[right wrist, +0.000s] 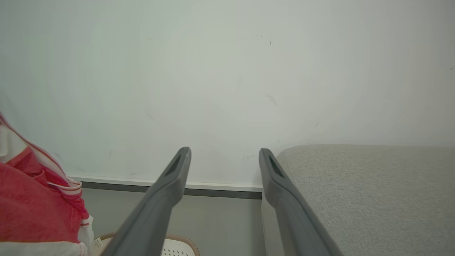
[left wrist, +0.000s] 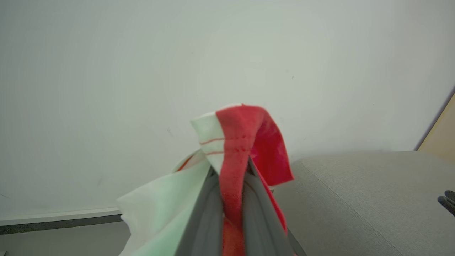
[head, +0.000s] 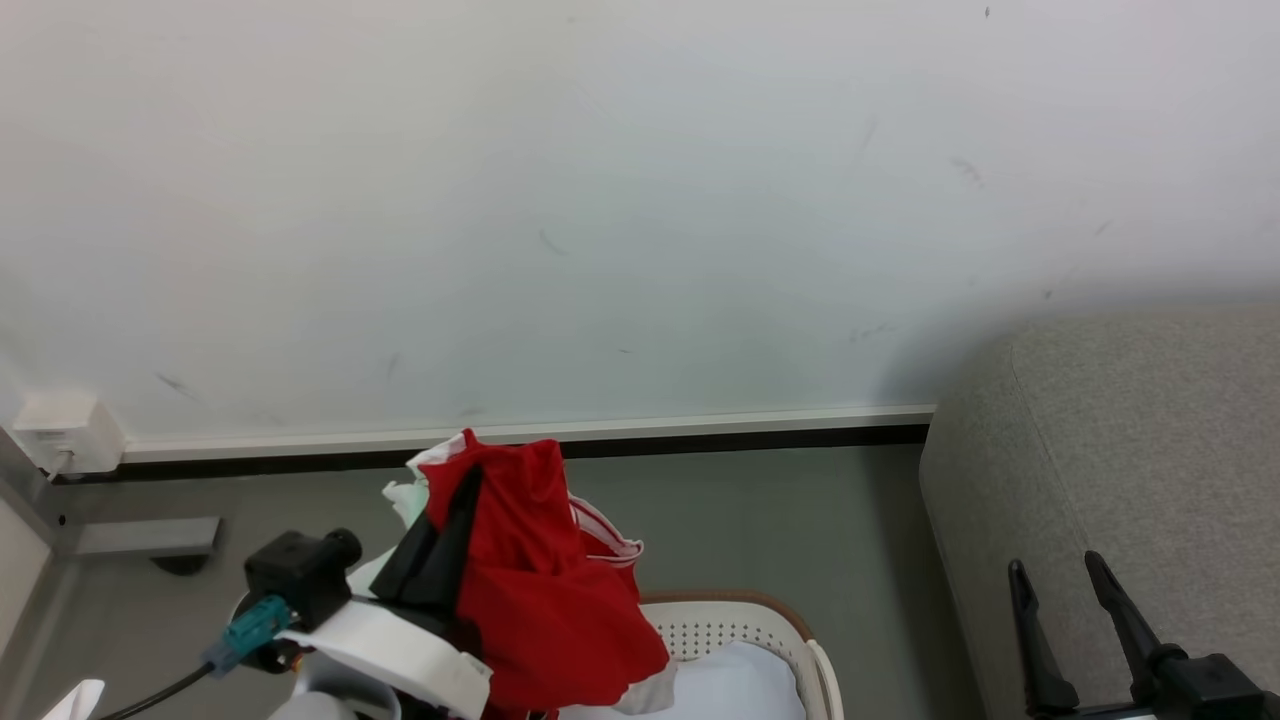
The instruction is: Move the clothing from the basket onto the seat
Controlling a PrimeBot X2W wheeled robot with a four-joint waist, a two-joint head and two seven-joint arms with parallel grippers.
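My left gripper (head: 452,500) is shut on the red clothing (head: 545,590) with white panels, holding it up above the basket (head: 745,625), a white perforated tub with a brown rim at the lower middle. In the left wrist view the red fabric (left wrist: 234,156) is pinched between the two grey fingers (left wrist: 202,209). The grey seat (head: 1120,470) stands to the right, apart from the clothing. My right gripper (head: 1058,568) is open and holds nothing at the lower right, in front of the seat; its fingers (right wrist: 170,188) stand wide apart.
A pale blue-white piece of clothing lies inside the basket. A white wall (head: 640,200) with a skirting board runs behind. A white socket box (head: 62,432) sits low on the wall at the left. Grey floor (head: 800,520) lies between basket and seat.
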